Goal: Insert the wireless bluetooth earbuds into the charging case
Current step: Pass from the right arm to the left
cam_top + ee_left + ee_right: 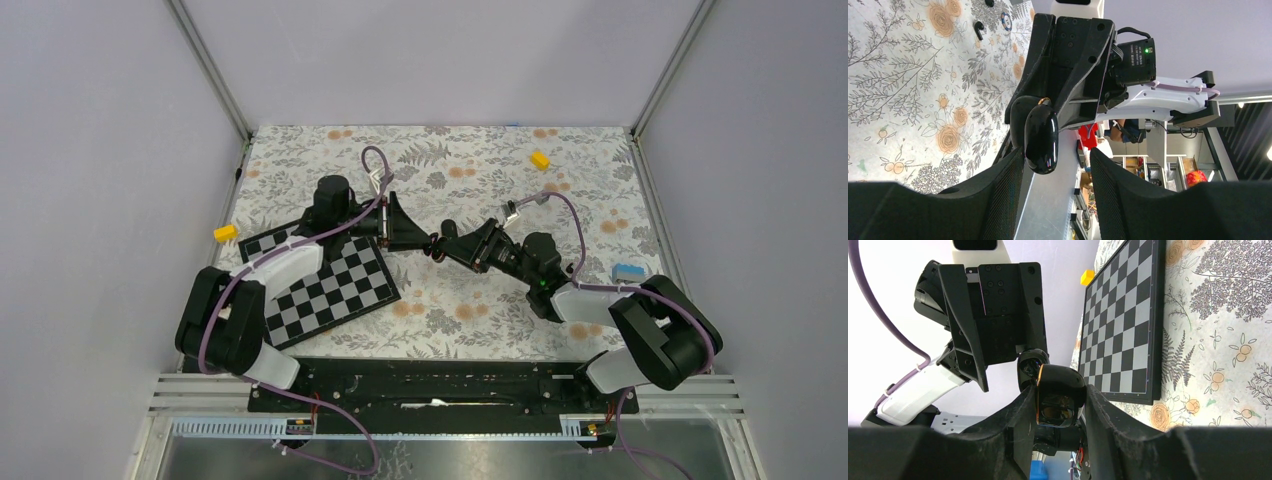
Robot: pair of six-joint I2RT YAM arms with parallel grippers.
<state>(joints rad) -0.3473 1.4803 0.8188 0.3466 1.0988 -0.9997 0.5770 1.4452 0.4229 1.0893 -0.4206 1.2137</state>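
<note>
Right pincer (1058, 407) clamped on the glossy black charging case (1060, 387), held clear of the floral worktop (898, 100). Left pincer (1055, 156) stands apart, facing the case. One black earbud (979, 30) lies on the worktop

No text can be read with certainty. In the left wrist view, some small white print is seen on a black box (1136, 60) at about one o'clock, just under a green light (1147, 50), but its letters are too small.
</note>
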